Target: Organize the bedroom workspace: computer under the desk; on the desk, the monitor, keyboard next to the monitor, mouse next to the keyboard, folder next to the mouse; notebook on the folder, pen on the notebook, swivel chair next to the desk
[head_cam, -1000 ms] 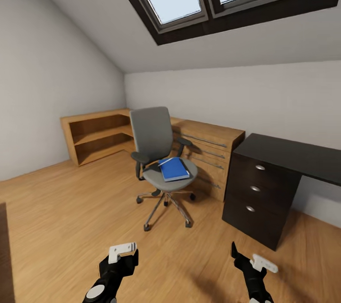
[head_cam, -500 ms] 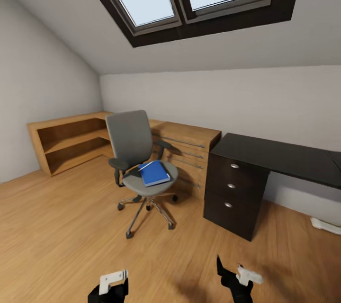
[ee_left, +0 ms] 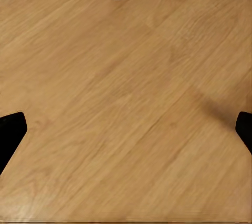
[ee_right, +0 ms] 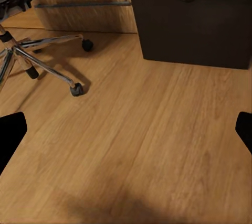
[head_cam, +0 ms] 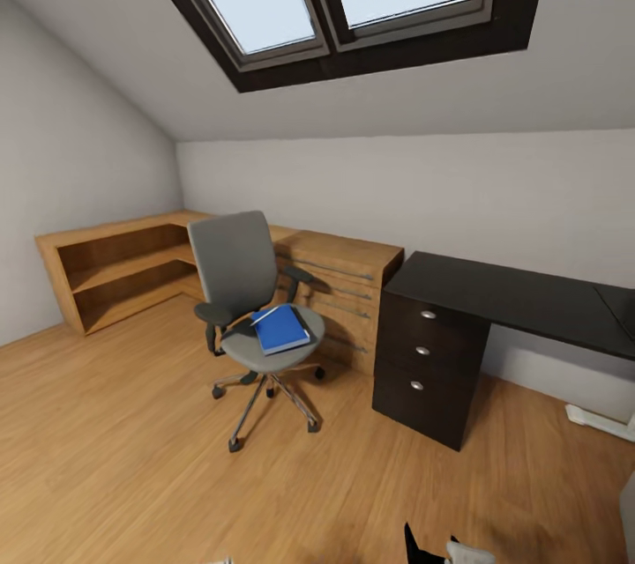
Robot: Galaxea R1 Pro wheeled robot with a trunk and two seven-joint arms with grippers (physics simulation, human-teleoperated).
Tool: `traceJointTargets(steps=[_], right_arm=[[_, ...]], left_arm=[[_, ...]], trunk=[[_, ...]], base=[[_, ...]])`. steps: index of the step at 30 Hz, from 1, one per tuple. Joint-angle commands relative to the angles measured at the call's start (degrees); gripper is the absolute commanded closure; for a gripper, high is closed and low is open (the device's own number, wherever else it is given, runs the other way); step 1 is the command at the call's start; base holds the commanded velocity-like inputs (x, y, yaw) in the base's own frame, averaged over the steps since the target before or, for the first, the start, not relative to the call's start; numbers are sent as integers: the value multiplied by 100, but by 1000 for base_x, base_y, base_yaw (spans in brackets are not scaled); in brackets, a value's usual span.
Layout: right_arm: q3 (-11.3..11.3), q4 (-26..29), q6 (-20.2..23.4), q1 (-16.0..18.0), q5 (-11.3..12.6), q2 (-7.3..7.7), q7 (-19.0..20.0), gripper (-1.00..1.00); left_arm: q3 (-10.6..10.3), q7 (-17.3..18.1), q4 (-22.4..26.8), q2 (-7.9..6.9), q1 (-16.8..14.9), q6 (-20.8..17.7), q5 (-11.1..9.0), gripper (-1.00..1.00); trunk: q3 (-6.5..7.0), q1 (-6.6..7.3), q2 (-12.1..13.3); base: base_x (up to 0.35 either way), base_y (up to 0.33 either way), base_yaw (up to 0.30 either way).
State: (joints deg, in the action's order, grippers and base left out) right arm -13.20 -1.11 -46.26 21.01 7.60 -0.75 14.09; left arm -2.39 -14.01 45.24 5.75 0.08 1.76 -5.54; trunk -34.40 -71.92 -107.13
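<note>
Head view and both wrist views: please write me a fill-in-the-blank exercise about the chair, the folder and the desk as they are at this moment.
1. The blue folder lies on the seat of the swivel ____.
2. The dark desk has a column of ____ drawers under its left end.
3. The swivel chair stands on a floor made of ____.
4. The fingers of the left gripper stand wide apart, so it is ____.

Missing words: chair; three; wood; open
</note>
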Motion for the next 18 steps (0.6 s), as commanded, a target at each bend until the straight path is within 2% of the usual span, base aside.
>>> traceJointTargets(steps=[1, 18], right_arm=[[-15, -12, -15, 4, 60, 1, 60, -100], [-15, -12, 4, 0, 57, 4, 59, -100]], left_arm=[[-26, -35, -21, -4, 0, 20, -59, -100], [-34, -40, -465, 5, 0, 34, -73, -100]], trunk=[[14, 23, 39], [319, 396, 721]], base=[[0, 0, -1], [0, 0, 0]])
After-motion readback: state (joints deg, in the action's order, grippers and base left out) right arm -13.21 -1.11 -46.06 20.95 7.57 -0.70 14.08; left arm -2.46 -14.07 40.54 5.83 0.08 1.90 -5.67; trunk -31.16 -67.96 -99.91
